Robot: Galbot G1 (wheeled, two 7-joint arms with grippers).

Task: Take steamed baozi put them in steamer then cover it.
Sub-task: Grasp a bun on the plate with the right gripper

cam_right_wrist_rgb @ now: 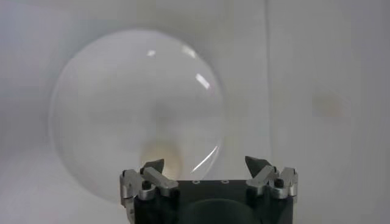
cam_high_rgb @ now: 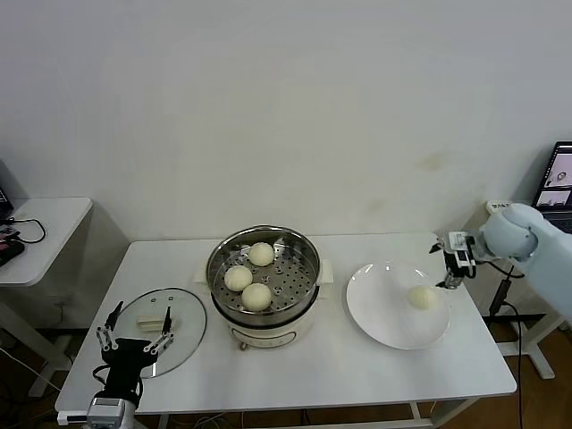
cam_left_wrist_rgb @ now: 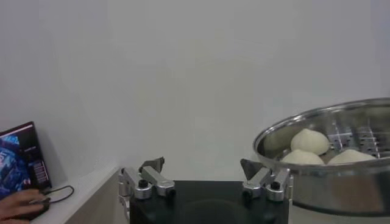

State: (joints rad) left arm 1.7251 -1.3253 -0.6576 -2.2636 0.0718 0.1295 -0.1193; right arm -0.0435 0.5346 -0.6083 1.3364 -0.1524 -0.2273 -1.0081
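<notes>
The steel steamer (cam_high_rgb: pixel 304 268) stands mid-table on its cream base, uncovered, with three baozi (cam_high_rgb: pixel 256 296) on its perforated tray. A fourth baozi (cam_high_rgb: pixel 422 297) lies on the white plate (cam_high_rgb: pixel 384 317) to its right. The glass cover (cam_high_rgb: pixel 183 313) lies flat on the table at the left. My left gripper (cam_high_rgb: pixel 136 329) is open and empty high over the cover's near side. In the left wrist view the left gripper (cam_left_wrist_rgb: pixel 201 165) faces the wall, with the steamer (cam_left_wrist_rgb: pixel 329 176) off to the right. My right gripper (cam_high_rgb: pixel 451 261) hovers above the plate's right edge. In the right wrist view it (cam_right_wrist_rgb: pixel 204 164) is open and empty over the plate (cam_right_wrist_rgb: pixel 122 97) and baozi (cam_right_wrist_rgb: pixel 159 157).
A small side table (cam_high_rgb: pixel 45 223) with cables stands at the far left. A screen (cam_high_rgb: pixel 559 179) stands off the table's right end. The left wrist view shows a laptop and a person's hand (cam_left_wrist_rgb: pixel 21 201) on that side table.
</notes>
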